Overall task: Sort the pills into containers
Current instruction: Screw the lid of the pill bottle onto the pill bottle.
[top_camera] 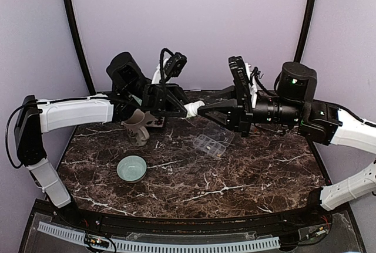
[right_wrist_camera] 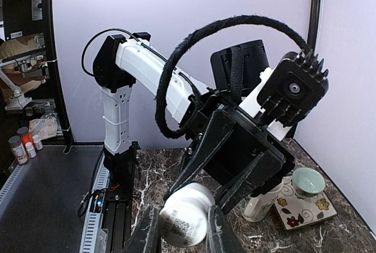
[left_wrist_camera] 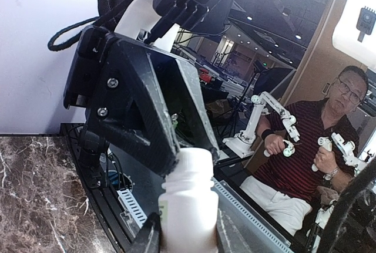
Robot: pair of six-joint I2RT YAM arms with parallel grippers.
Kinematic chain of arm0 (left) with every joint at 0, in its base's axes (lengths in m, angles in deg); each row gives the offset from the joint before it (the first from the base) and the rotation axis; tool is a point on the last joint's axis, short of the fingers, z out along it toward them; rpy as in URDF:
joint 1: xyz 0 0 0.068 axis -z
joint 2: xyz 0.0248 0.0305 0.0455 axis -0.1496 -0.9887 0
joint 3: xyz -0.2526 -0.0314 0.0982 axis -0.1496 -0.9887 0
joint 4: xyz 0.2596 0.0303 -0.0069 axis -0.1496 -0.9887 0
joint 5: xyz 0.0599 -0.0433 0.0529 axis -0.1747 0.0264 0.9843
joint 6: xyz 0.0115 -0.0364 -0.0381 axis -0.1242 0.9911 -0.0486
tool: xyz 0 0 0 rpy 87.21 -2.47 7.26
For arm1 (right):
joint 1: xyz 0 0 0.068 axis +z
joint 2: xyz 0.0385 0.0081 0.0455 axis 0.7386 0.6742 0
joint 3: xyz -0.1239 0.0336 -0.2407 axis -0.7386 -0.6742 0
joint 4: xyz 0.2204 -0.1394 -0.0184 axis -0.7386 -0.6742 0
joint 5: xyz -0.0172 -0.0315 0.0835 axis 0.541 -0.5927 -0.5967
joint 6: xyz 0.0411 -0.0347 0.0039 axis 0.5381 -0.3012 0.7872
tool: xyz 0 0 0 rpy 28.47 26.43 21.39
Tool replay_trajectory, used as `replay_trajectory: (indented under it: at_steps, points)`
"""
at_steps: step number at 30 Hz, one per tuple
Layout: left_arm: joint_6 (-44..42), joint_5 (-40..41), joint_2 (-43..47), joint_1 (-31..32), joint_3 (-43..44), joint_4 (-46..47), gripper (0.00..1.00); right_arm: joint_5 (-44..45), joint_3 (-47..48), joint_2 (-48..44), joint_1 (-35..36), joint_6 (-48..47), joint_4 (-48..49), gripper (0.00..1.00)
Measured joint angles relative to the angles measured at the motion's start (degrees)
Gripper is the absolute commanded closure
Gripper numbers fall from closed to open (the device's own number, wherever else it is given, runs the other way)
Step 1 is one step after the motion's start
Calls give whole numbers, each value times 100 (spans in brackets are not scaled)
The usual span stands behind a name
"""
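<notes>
A small white pill bottle point(top_camera: 194, 110) hangs in the air between my two grippers, above the back of the table. My left gripper point(top_camera: 185, 111) is shut on its body point(left_wrist_camera: 188, 206). My right gripper point(top_camera: 204, 111) is shut on the capped end. In the right wrist view the bottle's round end with a printed code point(right_wrist_camera: 185, 218) faces the camera between my fingers. The clear pill-organiser box point(top_camera: 212, 141) lies on the marble right of centre, below the right gripper, with its lid open. A pale pill or two show in its compartments.
A pale green bowl point(top_camera: 131, 168) sits front left. A brownish mug point(top_camera: 136, 128) stands under the left arm. A flowered tile point(right_wrist_camera: 302, 206) holds a second green bowl point(right_wrist_camera: 307, 181). The table point(top_camera: 247, 171) is dark marble.
</notes>
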Motion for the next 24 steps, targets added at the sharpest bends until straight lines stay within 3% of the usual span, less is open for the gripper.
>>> replay_trajectory:
  at_steps: [11, 17, 24]
  points:
    - [-2232, 450, 590, 11, 0, -2273, 100, -22, 22, 94, 24, 557, 205, 93]
    - [-3421, 1237, 1051, 55, 0, -3224, 100, 92, 107, 177, 24, 1311, 498, 93]
    - [-4391, 2656, 1572, 168, -157, -3661, 100, 481, 308, 358, 15, 2155, 809, 94]
